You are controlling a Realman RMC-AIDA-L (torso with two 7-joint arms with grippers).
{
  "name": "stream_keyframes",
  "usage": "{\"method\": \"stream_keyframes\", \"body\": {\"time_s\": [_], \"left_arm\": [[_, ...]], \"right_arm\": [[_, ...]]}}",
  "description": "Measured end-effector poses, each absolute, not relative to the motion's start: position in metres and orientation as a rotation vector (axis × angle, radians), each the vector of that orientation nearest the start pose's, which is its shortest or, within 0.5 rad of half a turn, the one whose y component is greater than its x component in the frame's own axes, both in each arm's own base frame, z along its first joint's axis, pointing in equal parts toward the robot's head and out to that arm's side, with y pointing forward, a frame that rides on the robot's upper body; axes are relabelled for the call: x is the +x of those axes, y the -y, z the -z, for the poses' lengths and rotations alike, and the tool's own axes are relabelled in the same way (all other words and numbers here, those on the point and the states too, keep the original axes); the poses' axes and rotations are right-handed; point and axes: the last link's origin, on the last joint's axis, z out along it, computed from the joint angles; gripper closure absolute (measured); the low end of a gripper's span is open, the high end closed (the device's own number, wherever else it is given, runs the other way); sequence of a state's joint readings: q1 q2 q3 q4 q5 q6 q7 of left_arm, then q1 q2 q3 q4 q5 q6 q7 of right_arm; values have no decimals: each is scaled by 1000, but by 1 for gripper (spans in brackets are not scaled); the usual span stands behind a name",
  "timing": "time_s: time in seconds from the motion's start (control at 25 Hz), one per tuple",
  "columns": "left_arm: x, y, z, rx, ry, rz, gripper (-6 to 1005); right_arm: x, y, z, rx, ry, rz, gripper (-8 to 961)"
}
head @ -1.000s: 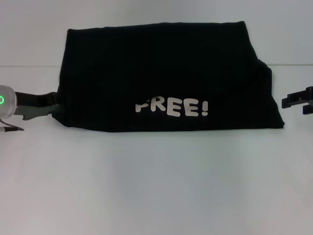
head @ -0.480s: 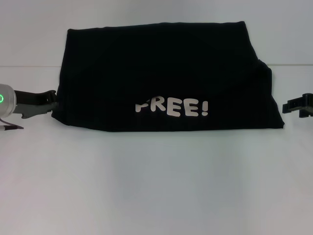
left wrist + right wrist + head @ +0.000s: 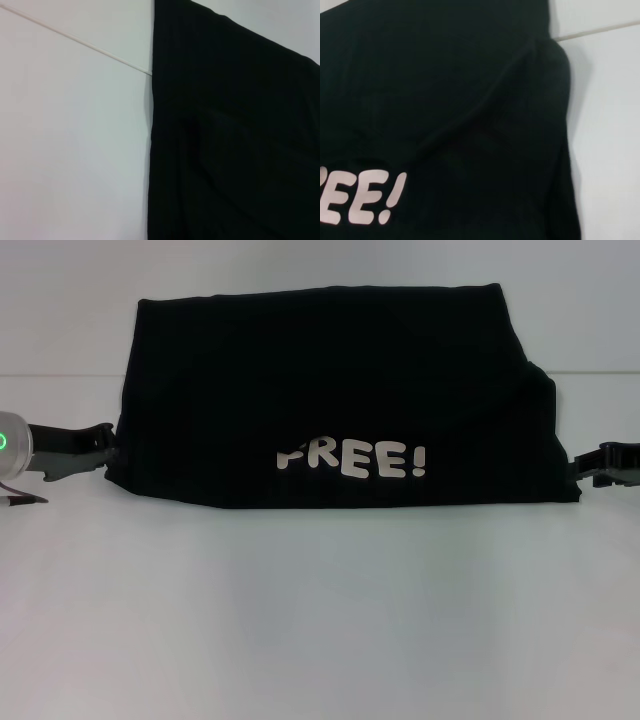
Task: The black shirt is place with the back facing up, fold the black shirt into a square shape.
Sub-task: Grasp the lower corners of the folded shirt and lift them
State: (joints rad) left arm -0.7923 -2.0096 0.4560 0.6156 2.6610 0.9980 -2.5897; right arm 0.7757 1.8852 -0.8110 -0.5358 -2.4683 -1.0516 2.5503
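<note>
We see shirt part-folded on desk: soft, limp, light; we'd pinch end edges. Left gripper, right gripper at ends; opening: cannot tell

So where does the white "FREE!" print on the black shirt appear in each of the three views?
Head view: the "FREE!" print sits low on the black shirt, a little right of picture centre.
Left wrist view: not in it; only plain black fabric and white table.
Right wrist view: only the end "EE!" shows, at the lower left corner.
Shared landmark: the thin table seam that runs under the shirt, seen in all three.
</note>
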Motion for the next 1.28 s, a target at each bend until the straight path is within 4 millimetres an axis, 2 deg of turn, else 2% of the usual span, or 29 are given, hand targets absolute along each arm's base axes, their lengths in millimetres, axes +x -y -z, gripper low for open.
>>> {"method": "stream_keyframes", "body": {"time_s": [0.24, 0.44, 0.6, 1.2, 1.28], "left_arm": [[-306, -429, -48, -1755, 1732, 307, 984], [-306, -429, -47, -1756, 1732, 306, 981], [-306, -429, -47, -1757, 1733, 305, 978], [-305, -430, -47, -1755, 1736, 319, 969], [-305, -430, -47, -1756, 1735, 318, 968]], "right_arm": [[300, -432, -53, -1963, -1608, -111, 505], [299, -434, -42, -1965, -1574, -103, 326], [297, -434, -32, -1975, -1543, -85, 327], [295, -434, -16, -1984, -1532, -54, 332], [294, -435, -16, -1984, -1535, -57, 394]]}}
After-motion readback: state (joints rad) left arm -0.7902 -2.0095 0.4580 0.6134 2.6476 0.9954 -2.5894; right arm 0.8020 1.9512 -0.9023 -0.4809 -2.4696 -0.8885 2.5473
